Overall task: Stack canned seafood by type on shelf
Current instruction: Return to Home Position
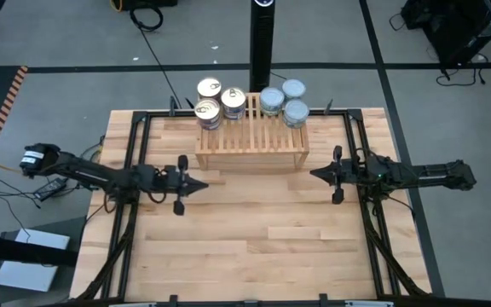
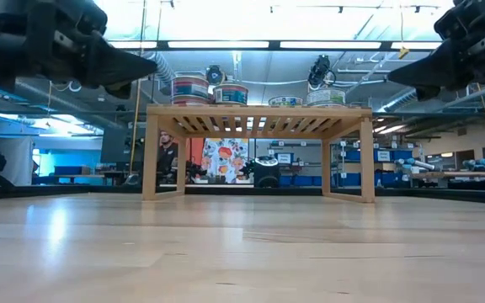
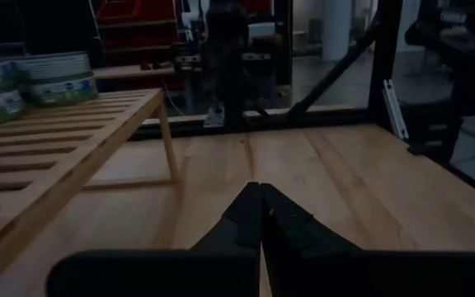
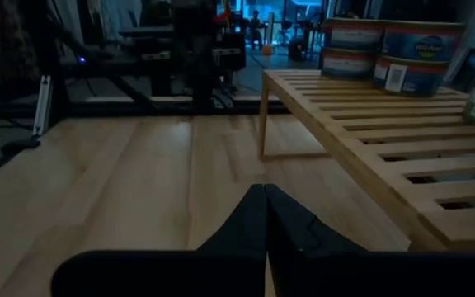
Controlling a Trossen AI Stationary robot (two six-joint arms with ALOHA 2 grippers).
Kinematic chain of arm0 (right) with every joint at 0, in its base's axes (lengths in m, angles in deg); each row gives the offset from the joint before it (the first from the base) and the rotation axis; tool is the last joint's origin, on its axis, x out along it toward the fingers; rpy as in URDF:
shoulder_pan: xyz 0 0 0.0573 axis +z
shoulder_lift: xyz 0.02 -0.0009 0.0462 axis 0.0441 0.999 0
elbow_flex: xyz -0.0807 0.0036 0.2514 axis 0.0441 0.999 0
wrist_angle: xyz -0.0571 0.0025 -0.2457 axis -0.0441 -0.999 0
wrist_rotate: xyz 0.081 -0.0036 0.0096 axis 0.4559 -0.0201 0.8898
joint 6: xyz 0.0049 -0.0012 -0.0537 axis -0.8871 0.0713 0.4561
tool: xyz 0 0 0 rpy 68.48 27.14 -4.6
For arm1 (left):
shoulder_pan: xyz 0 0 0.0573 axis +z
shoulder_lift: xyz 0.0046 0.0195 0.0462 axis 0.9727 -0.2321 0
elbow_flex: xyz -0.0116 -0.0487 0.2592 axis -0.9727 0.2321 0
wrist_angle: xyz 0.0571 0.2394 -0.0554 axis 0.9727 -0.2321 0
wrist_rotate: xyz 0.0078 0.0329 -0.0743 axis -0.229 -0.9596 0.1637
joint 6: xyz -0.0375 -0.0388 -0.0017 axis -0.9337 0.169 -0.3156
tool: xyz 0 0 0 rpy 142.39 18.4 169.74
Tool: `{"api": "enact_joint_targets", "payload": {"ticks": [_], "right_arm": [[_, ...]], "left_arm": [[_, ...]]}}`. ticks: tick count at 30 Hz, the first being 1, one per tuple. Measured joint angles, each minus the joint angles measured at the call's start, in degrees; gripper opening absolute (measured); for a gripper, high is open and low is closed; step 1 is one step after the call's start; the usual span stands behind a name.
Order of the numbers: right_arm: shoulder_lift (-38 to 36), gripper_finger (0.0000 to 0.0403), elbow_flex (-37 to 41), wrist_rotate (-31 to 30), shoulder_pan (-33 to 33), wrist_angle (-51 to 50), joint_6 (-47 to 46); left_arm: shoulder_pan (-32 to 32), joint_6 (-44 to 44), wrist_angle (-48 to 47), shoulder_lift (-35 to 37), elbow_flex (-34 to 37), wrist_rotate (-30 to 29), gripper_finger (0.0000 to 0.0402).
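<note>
My left pincer [image 1: 201,184] and right pincer [image 1: 314,174]: both closed, hovering off the shelf's [image 1: 252,147] front corners. Tins [image 1: 233,104] sitting along its rear edge. Open counter [image 1: 254,247] stretching in front.

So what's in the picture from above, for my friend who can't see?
A wooden shelf on a table holds gold-lidded tins on the left and blue-silver-lidded tins on the right. In front, the left hand and right hand point at each other, shut and empty.

Tins [image 1: 233,103] at rear of shelf [image 1: 254,138], between left claw [image 1: 203,184] and right claw [image 1: 314,174].
</note>
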Motion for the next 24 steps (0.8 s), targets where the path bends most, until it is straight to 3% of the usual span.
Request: {"api": "enact_joint_targets", "payload": {"ticks": [13,24], "right_arm": [[-6.0,0.0007,0.0,1.5,0.0,-4.8,-2.8],[-13.4,0.0007,0.0,0.1,0.0,-12.9,-4.7]], "left_arm": [[9.6,-1.1,-1.9,15.7,7.7,9.4,0.0005],[17.1,0.2,-22.3,33.9,7.7,11.6,0.0005]]}}
